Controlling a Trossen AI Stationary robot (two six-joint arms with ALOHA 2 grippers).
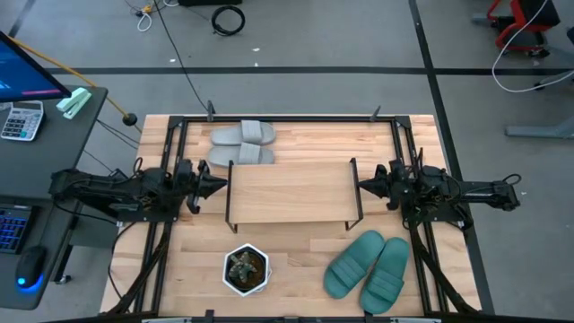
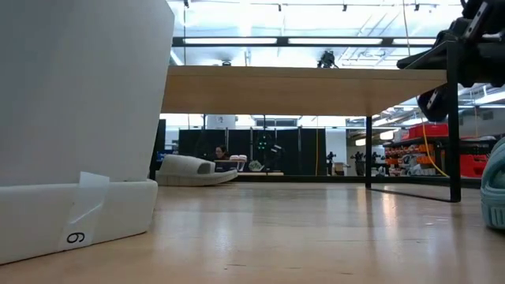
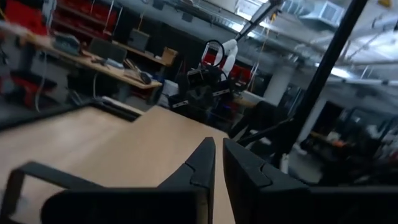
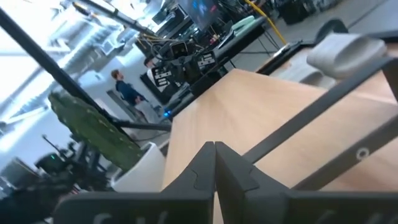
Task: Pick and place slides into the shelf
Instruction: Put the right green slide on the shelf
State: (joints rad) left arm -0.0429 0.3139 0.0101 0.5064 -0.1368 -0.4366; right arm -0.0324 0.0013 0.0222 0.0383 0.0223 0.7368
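High view: the shelf (image 1: 291, 190) stands mid-counter (image 1: 296, 269), a light board on thin black legs, nothing on it. The grey slides (image 1: 243, 144) lie side by side just behind it, at the counter's far edge. The teal slides (image 1: 368, 270) lie side by side near the front right, tilted. A white pot (image 1: 246, 270) with a small plant sits front centre. The left tool (image 1: 218, 181) waits at the shelf's left end, the right tool (image 1: 361, 187) at its right end; both have their fingers pressed together and hold nothing. A calculator (image 1: 20, 119) lies on a dark desk to the left.

Low view: the pot (image 2: 83, 126) fills the left, cut off by the edge; a sticker on its base reads as "6" or "9". The shelf board (image 2: 304, 90) spans above. One grey slide (image 2: 194, 170) shows far back; a teal slide (image 2: 495, 196) is cut off at right.

Left wrist view: the left tool's fingers (image 3: 199, 168) nearly touch, a thin slit between them. Beyond is blurred room clutter.

Right wrist view: the right tool's fingers (image 4: 231, 167) are closed. A grey slide (image 4: 345, 51) sits beyond a shelf leg; the plant (image 4: 93, 127) is blurred.
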